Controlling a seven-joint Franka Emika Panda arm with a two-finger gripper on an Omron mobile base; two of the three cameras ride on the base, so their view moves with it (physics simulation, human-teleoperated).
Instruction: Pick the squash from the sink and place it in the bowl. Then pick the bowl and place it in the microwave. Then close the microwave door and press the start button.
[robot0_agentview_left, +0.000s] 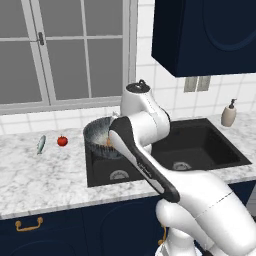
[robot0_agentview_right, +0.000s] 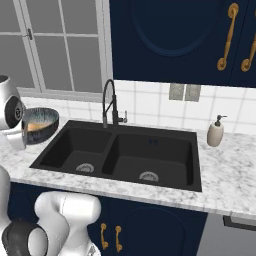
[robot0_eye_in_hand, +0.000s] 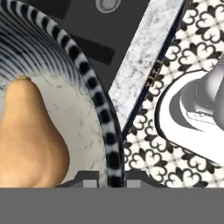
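Note:
My gripper (robot0_eye_in_hand: 111, 177) is shut on the rim of the bowl (robot0_eye_in_hand: 89, 75), whose striped edge runs between the two finger tips. The tan-orange squash (robot0_eye_in_hand: 30, 140) lies inside it on the pale speckled bottom. In the left base view the bowl (robot0_agentview_left: 98, 134) hangs tilted over the left end of the black sink (robot0_agentview_left: 200, 145), partly behind my forearm, with a bit of squash (robot0_agentview_left: 108, 142) showing. From the right the bowl (robot0_agentview_right: 41, 125) is held above the counter left of the sink (robot0_agentview_right: 150, 150). The microwave and its door are out of view.
A red tomato (robot0_agentview_left: 62, 141) and a small blue-green item (robot0_agentview_left: 41, 144) lie on the marble counter left of the sink. A soap dispenser (robot0_agentview_right: 216, 132) stands at the right, the black coil faucet (robot0_agentview_right: 109, 102) behind the basins. Dark blue cabinets (robot0_agentview_left: 205, 35) hang overhead.

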